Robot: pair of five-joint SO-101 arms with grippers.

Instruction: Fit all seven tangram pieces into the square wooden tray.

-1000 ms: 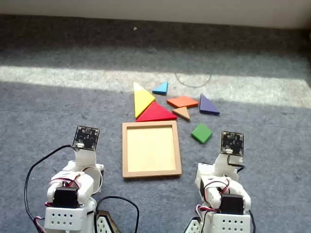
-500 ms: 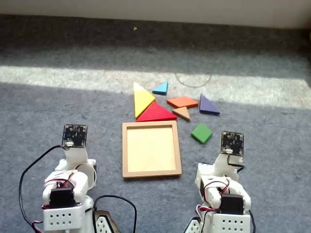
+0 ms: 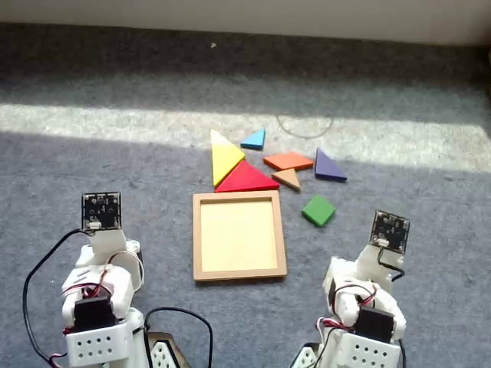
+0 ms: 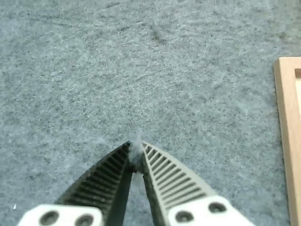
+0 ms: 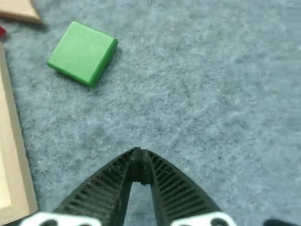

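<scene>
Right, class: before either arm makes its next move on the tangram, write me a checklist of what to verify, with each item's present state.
1. Wooden tray empty: ok.
2. Green square lying flat, on its own: ok.
3. Right gripper open for a pick: not ok, shut.
4. Left gripper open for a pick: not ok, shut.
5. Red triangle clear of the tray's rim: cannot tell.
</scene>
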